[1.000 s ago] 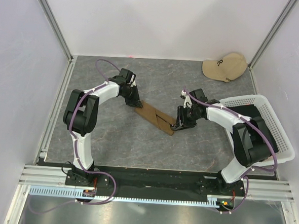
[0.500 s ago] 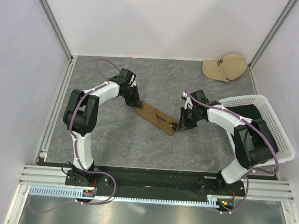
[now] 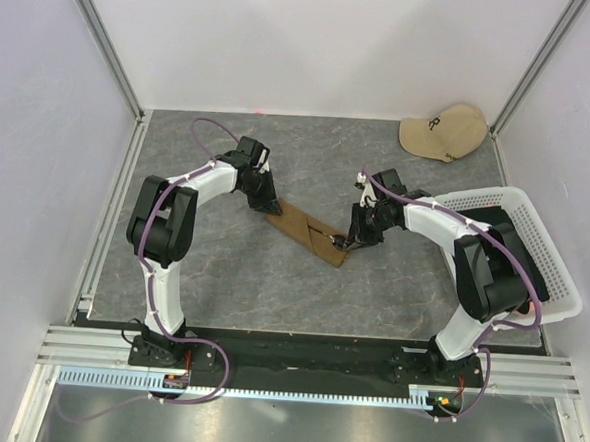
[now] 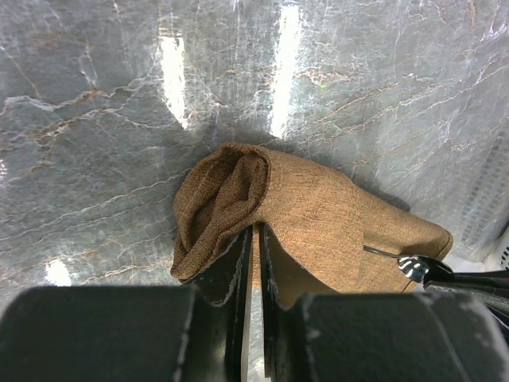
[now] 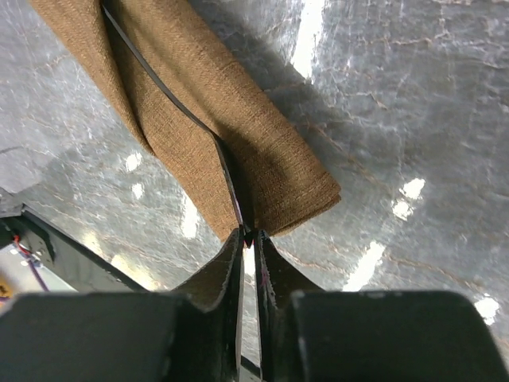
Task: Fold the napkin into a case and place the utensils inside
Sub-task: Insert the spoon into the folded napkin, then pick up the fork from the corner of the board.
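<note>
1. Grey marbled table (image 3: 270,300), bare between the arm bases and the work.
2. Right gripper (image 3: 347,243), at the near-right end of the case; the wrist view shows its fingers drawn almost together, pinched on the end of a slim dark utensil (image 5: 227,171).
3. Utensil shaft, running from the right gripper (image 5: 248,239) up across the cloth and under a diagonal fold; whether it is a fork or another piece cannot be told.
4. Case (image 3: 307,232), a narrow olive-brown pouch lying flat at mid-table between the two grippers. Its long axis runs diagonally from far-left to near-right, and the utensil lies roughly along that axis.
5. Left gripper (image 3: 267,204), at the far-left end of the case; its wrist view shows the fingers together on the cloth edge (image 4: 252,255), beside a rolled, open-looking fold of the case (image 4: 318,215).
6. Governing relation: the case extends away from the right gripper toward the far left. The right arm is therefore the nearer one for feeding, and a further push would probably follow the long axis toward the left gripper, which anchors the opposite end.
7. White mesh basket (image 3: 477,197), at the right, well apart from the case.
8. Beige cap (image 3: 444,130), at the far right corner
</note>
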Tool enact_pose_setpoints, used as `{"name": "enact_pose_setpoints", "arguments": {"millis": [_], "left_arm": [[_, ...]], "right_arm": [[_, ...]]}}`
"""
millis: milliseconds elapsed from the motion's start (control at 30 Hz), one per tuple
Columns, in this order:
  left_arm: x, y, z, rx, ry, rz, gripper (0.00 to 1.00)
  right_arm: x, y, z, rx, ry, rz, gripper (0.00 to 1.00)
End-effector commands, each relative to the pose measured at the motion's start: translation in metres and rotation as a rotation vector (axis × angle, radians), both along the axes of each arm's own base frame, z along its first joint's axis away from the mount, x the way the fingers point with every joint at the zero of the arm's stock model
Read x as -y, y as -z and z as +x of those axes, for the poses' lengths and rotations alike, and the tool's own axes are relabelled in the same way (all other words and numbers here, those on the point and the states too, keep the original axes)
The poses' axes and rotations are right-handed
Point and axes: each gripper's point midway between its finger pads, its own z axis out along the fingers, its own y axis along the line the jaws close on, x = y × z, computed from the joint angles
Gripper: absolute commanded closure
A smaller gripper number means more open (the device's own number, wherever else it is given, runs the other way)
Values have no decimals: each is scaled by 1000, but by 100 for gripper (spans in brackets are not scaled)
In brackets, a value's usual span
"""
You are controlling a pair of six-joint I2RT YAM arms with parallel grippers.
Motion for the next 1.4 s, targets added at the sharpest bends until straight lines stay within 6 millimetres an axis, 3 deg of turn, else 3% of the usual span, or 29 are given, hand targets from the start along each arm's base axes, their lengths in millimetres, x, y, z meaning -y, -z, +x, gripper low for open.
{"name": "enact_pose_setpoints", "arguments": {"millis": [0, 133, 233, 267, 300, 367, 400, 467, 500, 567, 600, 667, 800, 933, 1033, 1133, 1267, 1367], "left_arm": [[3, -6, 4, 41, 43, 8, 87], [3, -23, 4, 77, 37, -8, 80], [0, -50, 4, 130, 16, -24, 63], [-2, -57, 2, 142, 7, -27, 51], [-8, -72, -3, 171, -7, -19, 47], [-22, -82, -9, 180, -40, 5, 39], [-36, -81, -19, 155, -65, 50, 38], [-62, -96, -26, 175, -112, 89, 35], [-79, -88, -40, 124, -127, 134, 34], [-115, -90, -50, 111, -161, 199, 34], [-144, -84, -57, 89, -210, 292, 34], [-180, -83, -67, 84, -241, 420, 33], [-225, -68, -78, 53, -237, 553, 30], [-249, -47, -76, 42, -200, 655, 30], [-260, -25, -90, -49, -207, 670, 29], [-265, -16, -106, -83, -223, 692, 28], [-272, -18, -109, -86, -245, 690, 28], [-278, -9, -110, -127, -238, 689, 28]], "right_arm": [[-14, -12, 20, 28, 17, 59, 85], [-12, -10, 23, 33, 24, 44, 68], [-7, -14, 23, 61, 25, 19, 57], [-5, -16, 24, 70, 25, 12, 54], [-2, -18, 25, 83, 27, -7, 48], [4, -28, 24, 97, 35, -33, 41], [9, -30, 26, 112, 46, -61, 32], [16, -43, 26, 142, 62, -89, 24], [22, -50, 28, 171, 76, -106, 18], [24, -57, 24, 185, 73, -107, 11], [20, -65, 21, 198, 63, -81, 10], [14, -70, 15, 203, 42, -47, 8], [1, -80, 5, 225, 1, 16, 7], [-10, -83, -7, 228, -40, 61, 7], [-18, -88, -16, 228, -66, 99, 6], [-22, -93, -23, 242, -84, 116, 6], [-25, -100, -27, 260, -101, 151, 5], [-27, -103, -28, 267, -108, 165, 5]]}}
